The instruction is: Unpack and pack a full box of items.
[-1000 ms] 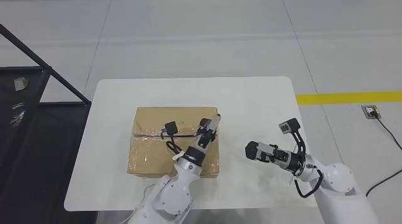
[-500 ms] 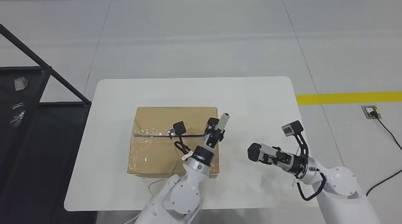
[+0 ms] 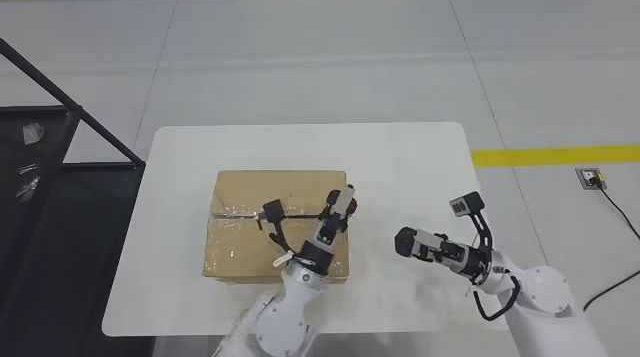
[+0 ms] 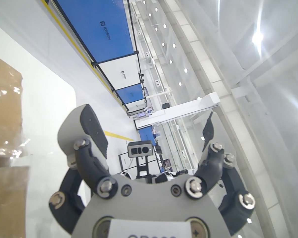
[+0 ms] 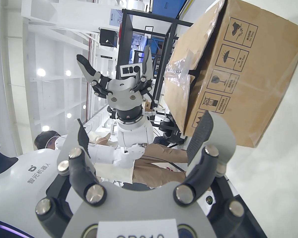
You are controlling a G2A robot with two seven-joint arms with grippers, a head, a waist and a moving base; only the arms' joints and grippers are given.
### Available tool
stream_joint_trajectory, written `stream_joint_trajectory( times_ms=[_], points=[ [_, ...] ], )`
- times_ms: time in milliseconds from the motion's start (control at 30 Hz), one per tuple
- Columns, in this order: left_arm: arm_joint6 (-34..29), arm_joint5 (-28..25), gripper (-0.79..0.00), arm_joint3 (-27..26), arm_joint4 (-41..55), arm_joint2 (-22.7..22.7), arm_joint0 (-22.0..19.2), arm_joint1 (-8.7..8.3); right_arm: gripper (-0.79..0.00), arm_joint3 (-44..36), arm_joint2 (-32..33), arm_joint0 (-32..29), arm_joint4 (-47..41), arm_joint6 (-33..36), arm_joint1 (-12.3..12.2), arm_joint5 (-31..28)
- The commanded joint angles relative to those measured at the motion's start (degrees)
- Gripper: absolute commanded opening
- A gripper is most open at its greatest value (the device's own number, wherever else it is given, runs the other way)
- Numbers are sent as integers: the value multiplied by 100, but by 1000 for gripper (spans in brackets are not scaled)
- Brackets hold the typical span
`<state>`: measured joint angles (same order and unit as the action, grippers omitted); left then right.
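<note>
far left, a black frame (image 3: 75, 107) stands on the floor just beside the white table (image 3: 420, 157). on the table's left-centre sits the cardboard box (image 3: 250, 207), flat on the top, flaps down, clear tape shining across the seam. one side wall carries a column of printed handling symbols. moving right, here's the left gripper (image 3: 305, 207), hovering over the box's right end and tilted up away from the lid. its two fingers are spread wide and hold nothing. one finger sits above the other, both near the box's right edge, and i can't see either touching the cardboard. further right, across a stretch of white table, the right gripper (image 3: 435, 222) hangs above the tabletop, well apart from the box and turned toward it. its fingers are spread too, gripping nothing. out at the right edge, a yellow line (image 3: 555, 155) runs along the floor.
</note>
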<state>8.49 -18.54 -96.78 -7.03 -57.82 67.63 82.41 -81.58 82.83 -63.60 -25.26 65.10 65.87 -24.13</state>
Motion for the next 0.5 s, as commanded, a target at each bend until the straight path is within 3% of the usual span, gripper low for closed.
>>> stream_joint_trajectory(
  times_ms=[0,167,267,367,467],
  points=[
    [-181,-222,0,-489,124,-362,417,-80,0,-26,0,19,8,-35,-7,-10],
    [-683,-491,0,-1757,1010,-1610,1352,-269,0,-143,-74,217,117,-107,-15,-86],
    [-919,-660,0,-2211,1659,-2590,1835,-363,0,-226,-197,403,226,-131,-8,-167],
    [-1133,-729,0,-2192,2358,-3616,2168,-438,0,-235,-403,659,362,-133,10,-132],
    [-1298,-770,0,-1798,2891,-4448,2325,-492,0,-114,-680,969,380,-106,48,-62]
  ],
)
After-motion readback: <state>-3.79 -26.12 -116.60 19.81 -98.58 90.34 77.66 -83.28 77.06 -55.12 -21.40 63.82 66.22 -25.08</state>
